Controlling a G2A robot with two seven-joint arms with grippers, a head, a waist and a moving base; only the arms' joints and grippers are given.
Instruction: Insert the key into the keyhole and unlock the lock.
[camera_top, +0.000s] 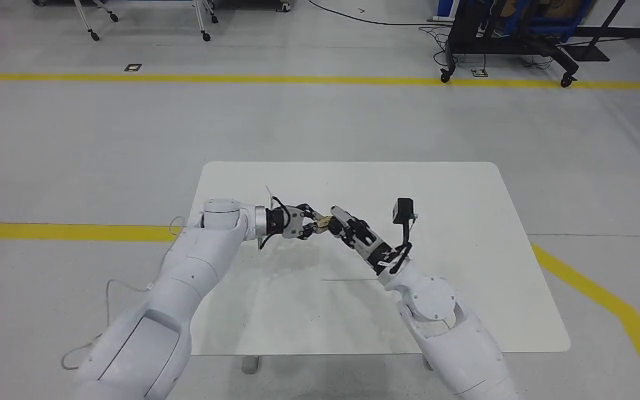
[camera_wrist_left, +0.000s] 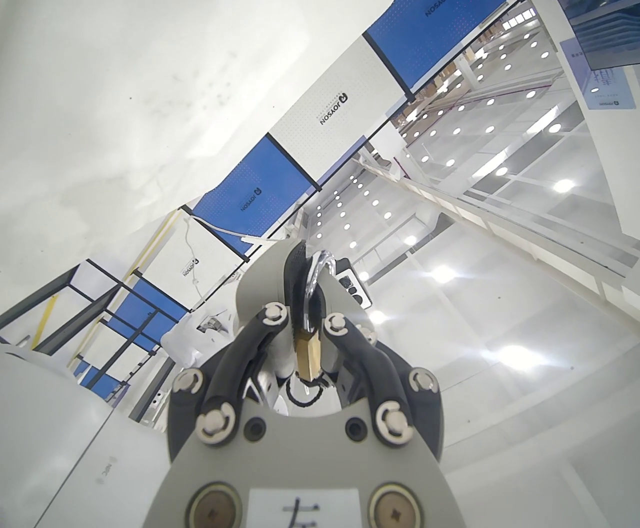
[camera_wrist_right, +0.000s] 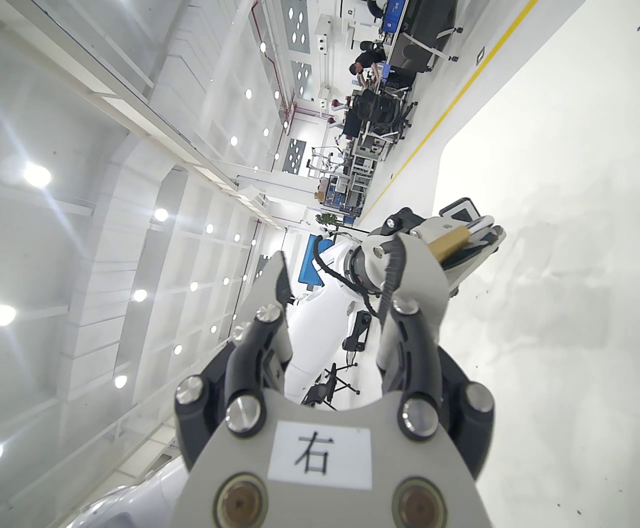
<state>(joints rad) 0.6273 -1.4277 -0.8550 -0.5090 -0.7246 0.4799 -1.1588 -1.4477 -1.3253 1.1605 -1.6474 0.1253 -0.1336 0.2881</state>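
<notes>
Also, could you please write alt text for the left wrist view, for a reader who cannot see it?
The left gripper is shut on a small brass padlock with a silver shackle. Close beyond it is a grey finger of the right gripper, with a bright ceiling and blue-and-white wall panels behind.

A white table (camera_top: 470, 200) (rounded corners) stands on grey floor (camera_top: 300, 120).

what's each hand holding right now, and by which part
Left hand grips the brass padlock by its shackle, which points away from the palm. Right hand is open, holding nothing.
</notes>
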